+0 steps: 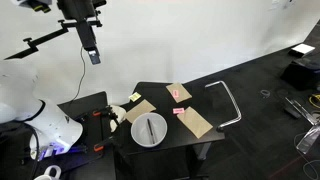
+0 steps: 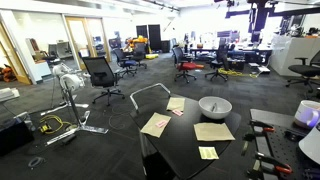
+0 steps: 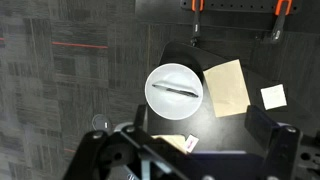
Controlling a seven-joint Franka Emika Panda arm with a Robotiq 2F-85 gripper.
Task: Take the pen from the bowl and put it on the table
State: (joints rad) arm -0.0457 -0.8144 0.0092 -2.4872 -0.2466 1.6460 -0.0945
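A white bowl point(image 1: 140, 138) stands at the near edge of the black table point(image 1: 158, 95). The thin dark pen point(image 1: 149, 128) lies across the inside of the bowl. My gripper point(image 1: 92, 52) hangs high above the table, far from the bowl, and holds nothing. In the wrist view the bowl point(image 3: 170, 106) is seen from above with the pen point(image 3: 177, 88) lying in it. The gripper's fingers point(image 3: 183, 128) stand wide apart at the frame's lower sides, open. The bowl point(image 2: 214, 106) also shows on the table point(image 2: 185, 150) in an exterior view.
Tan paper pieces point(image 1: 197, 122) point(image 1: 178, 93) point(image 1: 140, 110) lie on the table, with a yellow sticky note point(image 1: 134, 97) and a small pink item point(image 1: 183, 112). A metal tube frame point(image 1: 228, 100) stands beside the table. Orange-handled clamps point(image 3: 236, 5) sit at one edge.
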